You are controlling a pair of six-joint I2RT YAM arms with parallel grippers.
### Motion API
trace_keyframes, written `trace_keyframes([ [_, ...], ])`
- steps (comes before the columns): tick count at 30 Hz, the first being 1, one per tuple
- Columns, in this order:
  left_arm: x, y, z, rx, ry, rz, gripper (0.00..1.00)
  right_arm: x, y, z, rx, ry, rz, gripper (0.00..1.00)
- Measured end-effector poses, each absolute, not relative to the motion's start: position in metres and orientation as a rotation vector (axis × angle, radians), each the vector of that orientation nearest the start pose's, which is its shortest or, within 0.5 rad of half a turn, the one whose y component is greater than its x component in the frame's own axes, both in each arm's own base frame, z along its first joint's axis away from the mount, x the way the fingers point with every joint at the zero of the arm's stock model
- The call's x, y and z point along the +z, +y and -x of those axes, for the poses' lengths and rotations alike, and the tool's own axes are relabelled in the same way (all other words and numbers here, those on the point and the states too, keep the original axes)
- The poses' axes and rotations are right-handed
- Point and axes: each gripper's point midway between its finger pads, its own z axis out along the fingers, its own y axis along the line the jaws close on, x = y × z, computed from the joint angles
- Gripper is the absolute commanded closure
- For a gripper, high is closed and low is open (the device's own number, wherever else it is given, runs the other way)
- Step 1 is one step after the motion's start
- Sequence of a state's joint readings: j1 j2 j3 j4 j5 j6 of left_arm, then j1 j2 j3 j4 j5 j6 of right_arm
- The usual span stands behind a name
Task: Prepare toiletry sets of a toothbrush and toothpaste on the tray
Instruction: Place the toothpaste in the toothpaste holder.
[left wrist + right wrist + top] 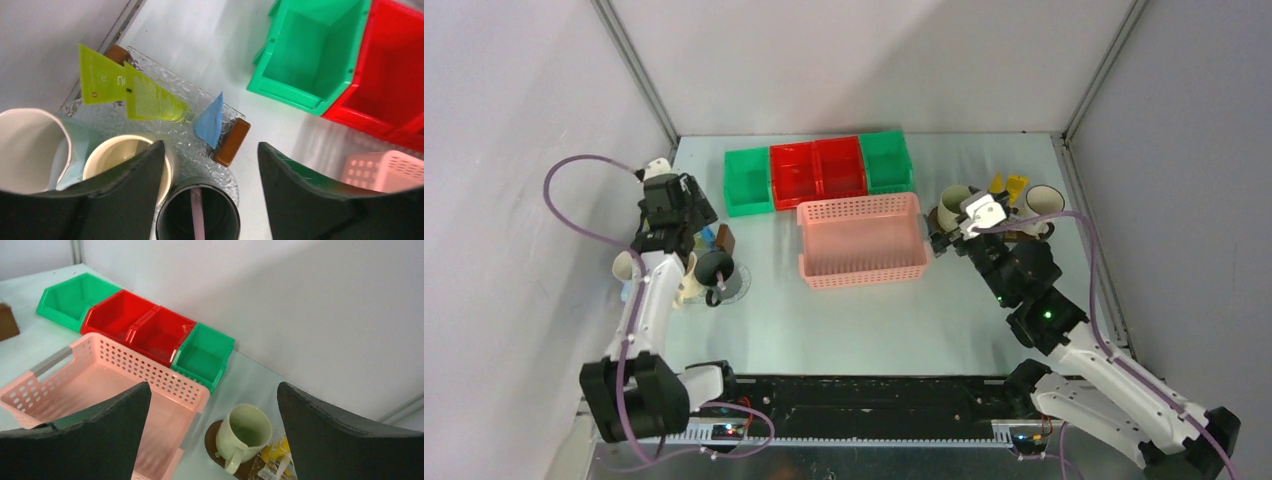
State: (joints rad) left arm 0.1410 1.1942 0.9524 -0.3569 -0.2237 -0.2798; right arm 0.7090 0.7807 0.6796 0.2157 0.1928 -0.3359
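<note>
Our left arm [652, 295] and right arm [1114, 385] are white with black joints and purple cables [574, 158]; our fingers [310, 200] are black wedges.

Only print seen: yellow-green tube [135, 92], left wrist view. On its flat crimped end there is a pale round logo plus one large pale character, maybe "2" or a turned "U", can't tell which. Fine-print block on the body, too small to read.
</note>
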Motion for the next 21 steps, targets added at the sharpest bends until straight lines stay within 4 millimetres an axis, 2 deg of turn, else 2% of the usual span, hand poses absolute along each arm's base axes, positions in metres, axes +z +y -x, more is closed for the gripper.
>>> trace_keyframes([
  [4, 0.22, 0.074, -0.33, 0.146, 2.004, 0.563, 0.02, 0.33, 0.151, -0.271, 0.15, 1.378, 0.45, 0.01],
  [8, 0.256, 0.071, -0.302, 0.129, 1.9, 0.563, 0.0, 0.33, 0.115, -0.259, 0.117, 1.428, 0.297, 0.01],
  [12, 0.29, 0.068, -0.264, 0.125, 1.784, 0.563, 0.0, 0.324, 0.084, -0.245, 0.098, 1.457, 0.152, 0.01],
  [17, 0.3, 0.065, -0.222, 0.124, 1.692, 0.569, 0.0, 0.313, 0.057, -0.226, 0.108, 1.436, 0.031, 0.01],
  [21, 0.293, 0.057, -0.205, 0.119, 1.684, 0.537, 0.0, 0.31, 0.038, -0.215, 0.089, 1.425, -0.038, 0.01],
])
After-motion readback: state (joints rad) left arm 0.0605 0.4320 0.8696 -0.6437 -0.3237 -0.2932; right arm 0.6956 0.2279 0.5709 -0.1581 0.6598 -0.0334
